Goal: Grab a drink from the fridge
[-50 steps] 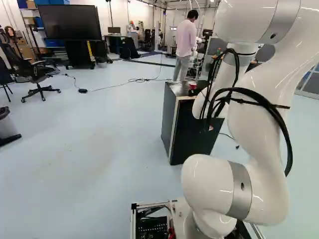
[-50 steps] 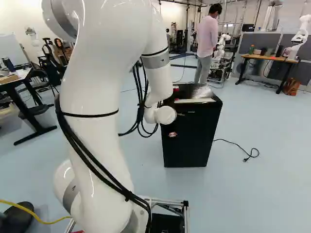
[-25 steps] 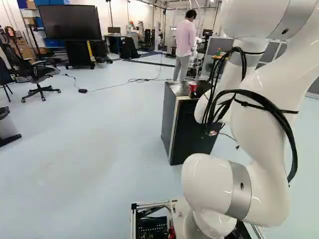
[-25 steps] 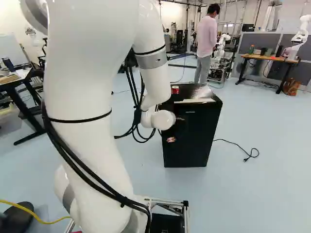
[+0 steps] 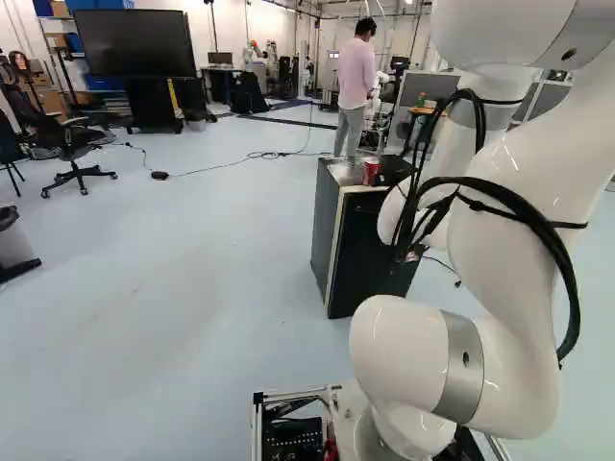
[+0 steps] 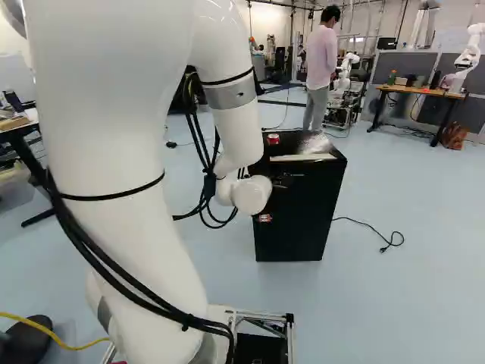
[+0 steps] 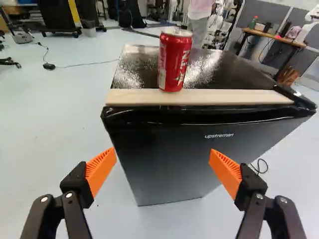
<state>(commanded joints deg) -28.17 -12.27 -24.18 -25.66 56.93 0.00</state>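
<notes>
In the right base view my gripper [image 6: 274,199] shows partly, beyond the arm's white wrist and in front of the black fridge [image 6: 307,208]. Seen from the wrist, the gripper [image 7: 163,153] stands open, its orange pads wide apart with nothing gripped. The closed front of the fridge [image 7: 167,142] faces it. A red drink can [image 7: 174,60] stands upright on top, by the pale strip [image 7: 224,97] along the front edge, ahead of the fingers and higher than them. The same can [image 6: 273,139] shows just beyond my arm. The fridge's inside is hidden.
A person [image 6: 323,68] stands behind the fridge. A power cable [image 6: 371,227] lies on the floor beside it. Farther back are a wooden table [image 6: 417,90], another robot [image 6: 468,57] and a large screen [image 5: 135,43].
My arm has shifted left in the right base view and right in the left one, its gripper rising a little. More of the can shows. Base and fridge have stayed put.
</notes>
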